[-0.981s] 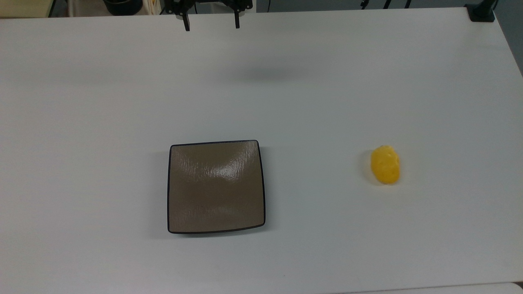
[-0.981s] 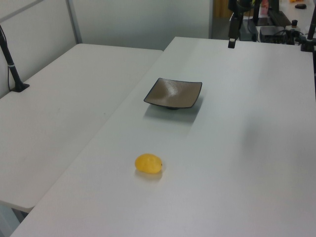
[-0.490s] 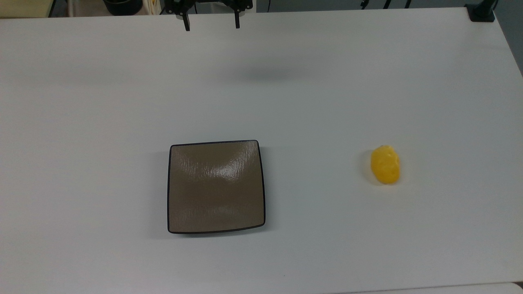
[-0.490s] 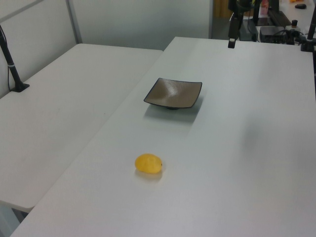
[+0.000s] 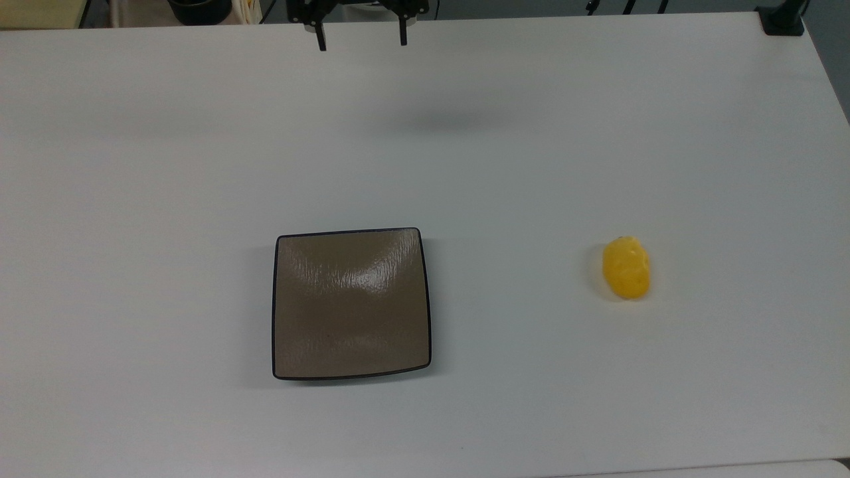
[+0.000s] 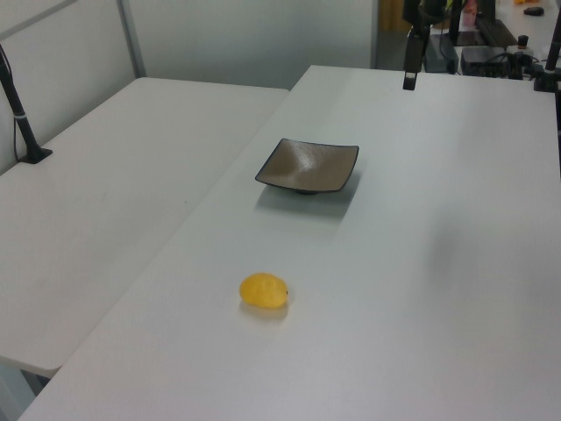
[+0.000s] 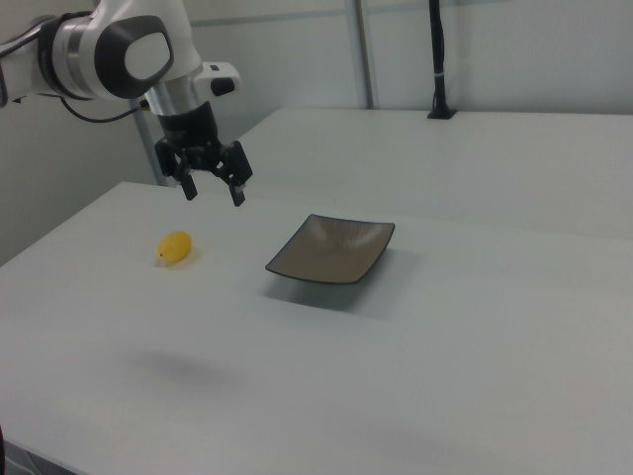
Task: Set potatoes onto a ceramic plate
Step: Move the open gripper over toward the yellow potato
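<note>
A small yellow potato [image 5: 625, 267] lies on the white table at the top view's right; it also shows in the left view [image 6: 264, 290] and the right view [image 7: 175, 246]. The square brown ceramic plate [image 5: 351, 303] with a thin black rim sits bare near the table's middle [image 6: 308, 165] [image 7: 332, 247]. My gripper [image 5: 362, 38] hangs high over the table's far edge in the top view, open, with nothing between its fingers [image 7: 212, 191]. It is well apart from both the plate and the potato.
A black post base [image 5: 783, 20] stands at the top view's upper right corner. A second white table [image 6: 114, 175] adjoins on the left view's left, with a black pole [image 6: 22, 118] on it. Dark equipment [image 6: 491, 53] sits beyond the table's far end.
My gripper has shifted a little toward the top view's right. The potato and the plate have not moved.
</note>
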